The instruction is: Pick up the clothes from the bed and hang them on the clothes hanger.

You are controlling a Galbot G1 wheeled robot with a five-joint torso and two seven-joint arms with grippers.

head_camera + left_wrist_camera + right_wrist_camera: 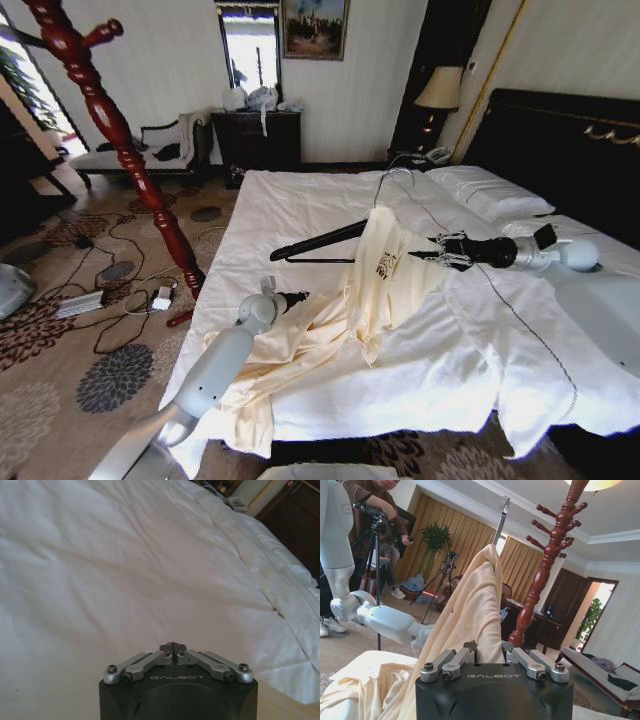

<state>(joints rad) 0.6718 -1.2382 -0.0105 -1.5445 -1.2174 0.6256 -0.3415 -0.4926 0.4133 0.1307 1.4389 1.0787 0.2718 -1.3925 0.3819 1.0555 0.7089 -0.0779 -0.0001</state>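
The clothes (pixel 375 290), a pale cream garment, were partly lifted off the bed (pixel 440 370): the upper part rose in a narrow peak over one end of the clothes hanger (pixel 320 243), while the rest trailed down toward the robot's left, crumpled over the white duvet and spilling past the near edge of the mattress. The hanger lay with its long axis nearly level, running from the garment's peak out toward the left side of the bed, its bare black arm pointing that way and its silver hook (pixel 393 178) curving upward above the peak. In the right wrist view the same hook (pixel 501 517) stood straight up above the draped cloth (pixel 470 605). The right gripper (pixel 432 255) reached in from the right, level over the bed, with its fingers closed narrowly on the cloth just below the hanger; from the wrist camera the fabric ran right into the pinched jaws. The left gripper (pixel 296 297) sat low near the left edge of the bed, beside the trailing folds, and pointed across the duvet toward the headboard side. Its fingers (pixel 172 647) were pressed together with nothing between them, and ahead of it lay only wrinkled white duvet (pixel 125 565). A red turned-wood coat stand (pixel 125 140) rose from the patterned carpet (pixel 60 370) to the left of the bed, well apart from the garment.
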